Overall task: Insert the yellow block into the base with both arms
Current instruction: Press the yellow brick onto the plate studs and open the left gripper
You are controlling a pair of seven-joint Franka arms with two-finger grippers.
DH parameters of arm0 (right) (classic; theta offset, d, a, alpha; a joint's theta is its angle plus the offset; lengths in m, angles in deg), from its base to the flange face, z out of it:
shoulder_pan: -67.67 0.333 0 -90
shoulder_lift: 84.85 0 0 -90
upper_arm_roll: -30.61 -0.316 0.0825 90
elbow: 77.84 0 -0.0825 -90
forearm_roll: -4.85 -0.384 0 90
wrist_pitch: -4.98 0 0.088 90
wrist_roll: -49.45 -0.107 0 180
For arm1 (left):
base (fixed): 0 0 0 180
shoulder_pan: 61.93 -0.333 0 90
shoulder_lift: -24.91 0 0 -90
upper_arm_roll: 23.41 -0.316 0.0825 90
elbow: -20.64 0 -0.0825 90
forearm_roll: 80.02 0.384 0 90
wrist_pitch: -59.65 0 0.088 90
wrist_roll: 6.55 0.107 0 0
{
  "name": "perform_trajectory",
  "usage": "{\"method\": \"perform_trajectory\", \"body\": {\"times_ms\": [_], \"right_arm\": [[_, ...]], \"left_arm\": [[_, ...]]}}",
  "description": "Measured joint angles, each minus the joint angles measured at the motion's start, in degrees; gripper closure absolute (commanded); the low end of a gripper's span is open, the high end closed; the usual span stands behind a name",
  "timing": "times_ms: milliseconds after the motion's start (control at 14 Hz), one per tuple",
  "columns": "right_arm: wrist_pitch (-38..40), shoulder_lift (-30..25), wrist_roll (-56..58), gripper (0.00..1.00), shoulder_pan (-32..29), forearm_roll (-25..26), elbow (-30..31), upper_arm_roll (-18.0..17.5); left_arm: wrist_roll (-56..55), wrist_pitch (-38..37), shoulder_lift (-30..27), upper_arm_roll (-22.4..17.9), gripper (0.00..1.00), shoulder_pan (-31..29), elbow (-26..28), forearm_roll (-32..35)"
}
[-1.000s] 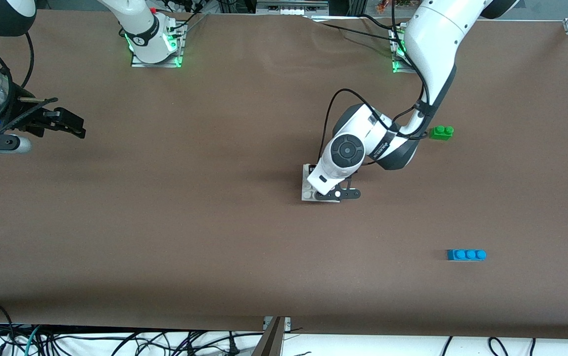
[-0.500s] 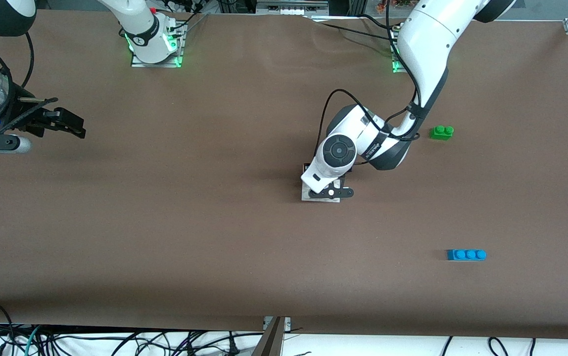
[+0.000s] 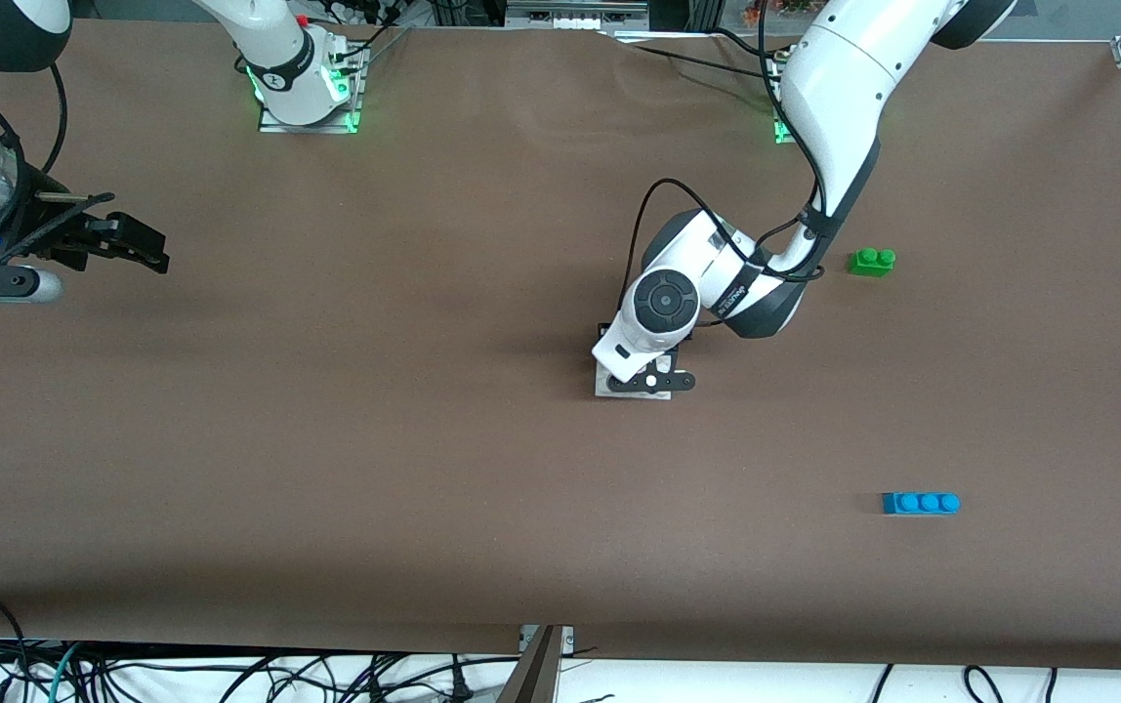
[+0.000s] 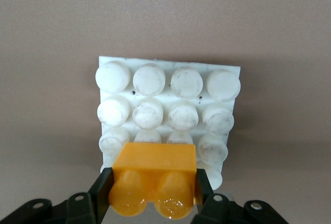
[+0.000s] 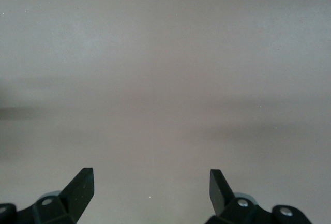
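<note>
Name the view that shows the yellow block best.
The left wrist view: the yellow block is at its bottom centre, clamped in the left gripper over the white base. In the front view the arm hides it; the right wrist view shows only table.

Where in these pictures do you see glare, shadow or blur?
Left wrist view: glossy highlights on the studs of the yellow block, which the left gripper holds over the white base; the base's edge casts a soft shadow. Right wrist view: only blurred brown table between the open right gripper. Front view: green lights glow at both arm bases.
</note>
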Motion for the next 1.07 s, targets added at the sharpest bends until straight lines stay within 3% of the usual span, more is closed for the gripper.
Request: {"method": "perform_trajectory", "body": {"times_ms": [1071], "right_arm": [[-0.02,0.00,0.00,0.01,0.00,-0.01,0.00,0.00]], "left_arm": [[0.10,1.07,0.54,-0.71,0.60,1.00,-0.18,0.48]]}}
